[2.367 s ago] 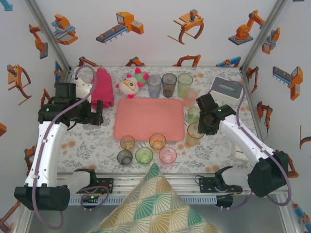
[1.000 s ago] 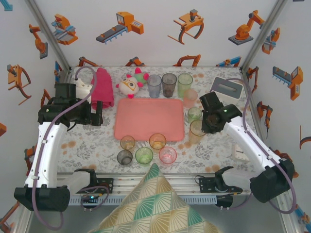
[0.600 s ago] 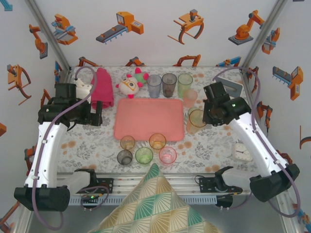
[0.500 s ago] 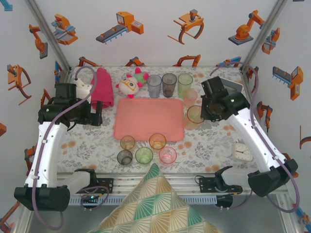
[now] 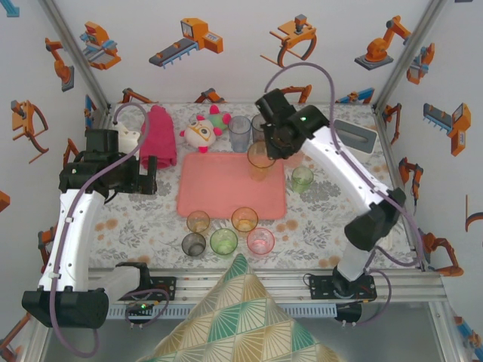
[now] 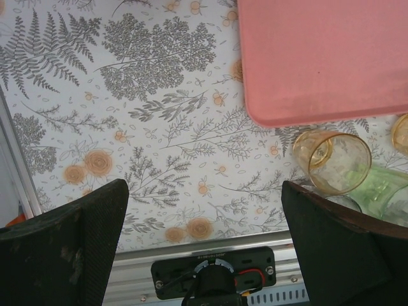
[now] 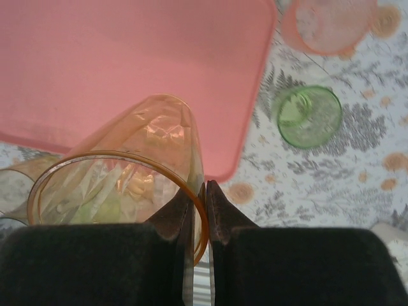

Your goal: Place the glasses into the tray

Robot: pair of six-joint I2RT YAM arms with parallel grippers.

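My right gripper (image 5: 270, 148) is shut on the rim of a tall amber glass (image 5: 260, 163), holding it above the back right part of the salmon-pink tray (image 5: 219, 192). In the right wrist view the gripper (image 7: 205, 188) pinches the glass wall (image 7: 127, 172), one finger inside and one outside, over the tray (image 7: 127, 57). A short green glass (image 5: 303, 179) and a pink one (image 7: 328, 25) stand right of the tray. Several short glasses (image 5: 223, 241) stand in front of it, a bluish one (image 5: 239, 131) behind. My left gripper (image 5: 155, 172) hangs open left of the tray, its fingers (image 6: 70, 248) wide apart.
A magenta rolled towel (image 5: 158, 136) and a plush toy (image 5: 204, 128) lie at the back left. A white-rimmed grey box (image 5: 356, 134) sits at the back right. A patterned cushion (image 5: 241, 317) pokes over the front rail. An amber glass (image 6: 335, 162) stands just off the tray's corner (image 6: 268, 115).
My right arm has swung left and stretched out, carrying the amber glass from beside the tray's right edge to over the tray. The left arm has not moved.
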